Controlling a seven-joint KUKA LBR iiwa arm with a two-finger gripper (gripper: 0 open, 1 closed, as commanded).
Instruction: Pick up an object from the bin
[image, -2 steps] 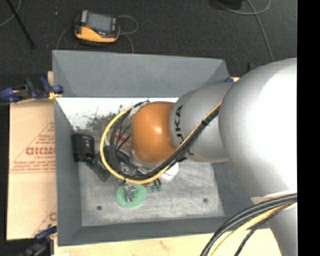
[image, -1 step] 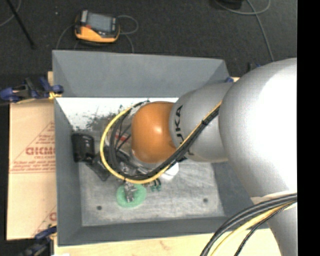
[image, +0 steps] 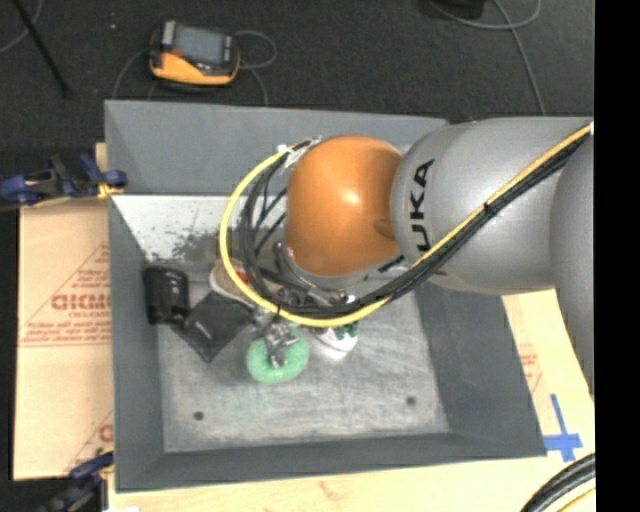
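Observation:
My gripper (image: 279, 338) reaches down under the orange wrist cover in the middle of the bin, right over a green round ring-shaped thing (image: 275, 364) and seemingly touching its top. Just to the right of it lies a small white thing with a green band (image: 337, 343). To the left, close by, a flat black block (image: 211, 324) rests on the floor, and a black boxy thing (image: 165, 294) lies beyond it.
A pale rounded thing (image: 222, 279) peeks out from under the arm's cables, behind the black block. The arm and its orange cover hide the bin's middle and back right. The front of the floor is bare grey.

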